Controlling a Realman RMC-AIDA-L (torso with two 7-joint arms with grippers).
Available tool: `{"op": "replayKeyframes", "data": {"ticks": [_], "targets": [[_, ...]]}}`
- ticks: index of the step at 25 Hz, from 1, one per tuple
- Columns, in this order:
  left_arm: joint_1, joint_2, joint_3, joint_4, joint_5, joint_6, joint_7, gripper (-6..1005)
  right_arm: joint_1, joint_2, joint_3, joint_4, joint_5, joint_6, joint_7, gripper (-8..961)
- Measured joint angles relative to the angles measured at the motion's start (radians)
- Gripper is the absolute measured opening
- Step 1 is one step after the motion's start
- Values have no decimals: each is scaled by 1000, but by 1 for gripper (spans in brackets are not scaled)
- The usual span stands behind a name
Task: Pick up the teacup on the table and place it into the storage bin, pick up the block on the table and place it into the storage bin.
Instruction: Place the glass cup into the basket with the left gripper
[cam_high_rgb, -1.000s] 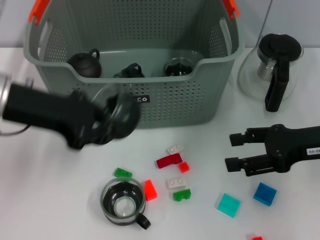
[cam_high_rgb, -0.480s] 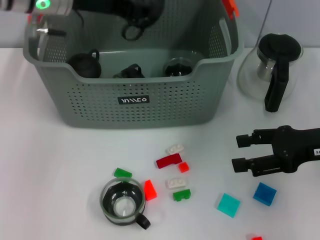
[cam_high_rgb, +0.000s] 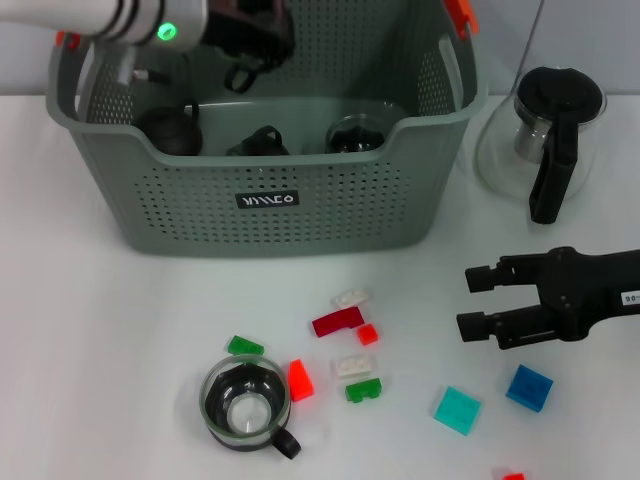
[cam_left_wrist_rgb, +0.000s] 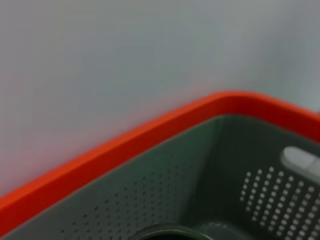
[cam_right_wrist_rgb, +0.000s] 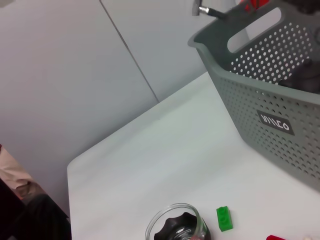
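The grey-green storage bin stands at the back of the white table. My left gripper is over the bin's back left part, shut on a teacup whose black handle hangs below it. A second glass teacup with a black base and handle stands on the table at the front. Small blocks lie to its right: green, red, dark red, cyan, blue. My right gripper is open and empty over the table, right of the blocks. The left wrist view shows the bin's orange rim.
Inside the bin are a black teapot, a dark item and a glass cup. A glass kettle with black lid and handle stands right of the bin. The right wrist view shows the bin, teacup and green block.
My left gripper carried the teacup from in front of the bin up over its rim, then a little left and down. The right gripper barely shifted.
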Motion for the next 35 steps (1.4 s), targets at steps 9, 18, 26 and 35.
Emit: {"op": "replayKeyframes", "data": {"ticks": [9,18,26,35], "targets": [[-39,-67,58,-76,135,-166,-22,57,16,7,4,9,-26,6,0,891],[-47,-88,100,-116,161,-245,-22,59,18,8,4,11,-34,15,0,891],[-41,-101,121,-120,164,-265,-16,61,18,8,3,11,-36,20,0,891],[-31,-108,126,-108,167,-288,-15,144,19,10,4,11,-46,24,0,890]]}}
